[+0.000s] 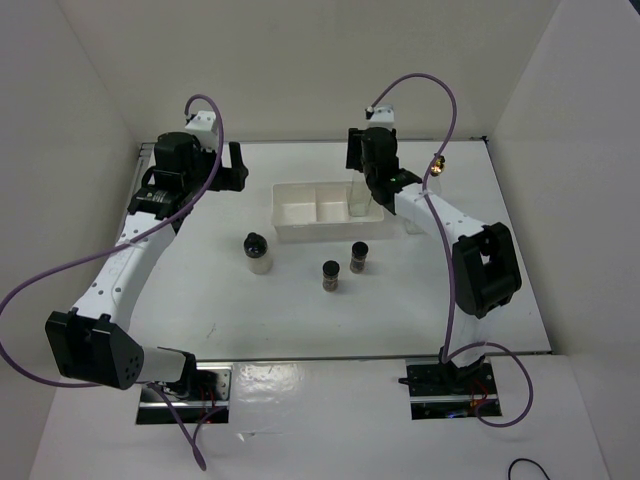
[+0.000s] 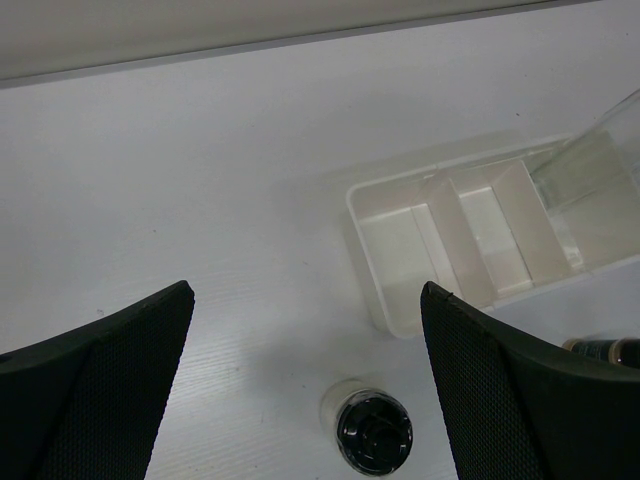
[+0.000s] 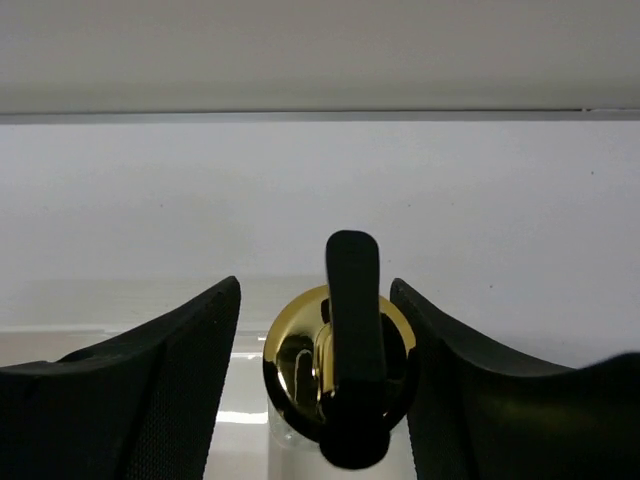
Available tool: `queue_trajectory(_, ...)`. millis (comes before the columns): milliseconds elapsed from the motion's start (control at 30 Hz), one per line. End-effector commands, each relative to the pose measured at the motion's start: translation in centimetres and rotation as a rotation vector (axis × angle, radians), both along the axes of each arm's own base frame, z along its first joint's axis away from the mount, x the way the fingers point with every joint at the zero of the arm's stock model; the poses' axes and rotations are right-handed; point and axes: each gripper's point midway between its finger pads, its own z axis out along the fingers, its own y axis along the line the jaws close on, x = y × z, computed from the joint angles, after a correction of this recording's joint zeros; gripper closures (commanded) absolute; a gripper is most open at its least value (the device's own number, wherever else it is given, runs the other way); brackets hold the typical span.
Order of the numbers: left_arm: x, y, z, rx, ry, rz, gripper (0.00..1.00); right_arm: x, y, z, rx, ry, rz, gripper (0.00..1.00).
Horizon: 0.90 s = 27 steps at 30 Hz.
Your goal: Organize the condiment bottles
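Tall bottle [image 1: 360, 198] stands inside tray's [image 1: 298, 233] right edge, right end effector [image 3: 315, 284] straddling.

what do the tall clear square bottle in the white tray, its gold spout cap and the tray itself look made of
Tall clear square bottle: probably glass, glossy and see-through, the tray showing through it; clear plastic possible. Gold spout cap: polished metal or metallised plastic, given its mirror-like reflections. White three-compartment tray: likely plastic, with smooth, thin moulded walls.
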Motion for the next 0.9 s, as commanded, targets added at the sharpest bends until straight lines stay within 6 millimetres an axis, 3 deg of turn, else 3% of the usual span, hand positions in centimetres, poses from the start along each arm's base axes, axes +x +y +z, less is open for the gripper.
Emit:
queue_trajectory(0, -0.1, 0.0, 1.2, 0.005, -0.050, -0.005, 0.00, 0.3, 0.6, 1.3, 0.029, -0.049, -0.007, 0.30)
queue_trajectory(267, -0.5, 0.1, 1.6, 0.004, -0.059, -0.005, 0.00, -0.1, 0.1, 1.9, 0.024, -0.051, -0.025, 0.13)
queue_trajectory(433, -0.7, 0.1, 1.5, 0.004, -0.059, -0.005, 0.00, -0.6, 0.2, 5.0, 0.035, -0.093, -0.023, 0.02)
queue_trajectory(600, -1.0, -0.1, 1.4, -0.002, -0.058, -0.022, 0.00, -2.2, 0.0, 9.7, 0.075, -0.153, -0.016, 0.02)
queue_trajectory(867, -1.3, -0.3, 1.1, -0.014, -0.055, -0.028, 0.00, -5.9, -1.1, 14.1, 0.124, -0.177, -0.002, 0.02)
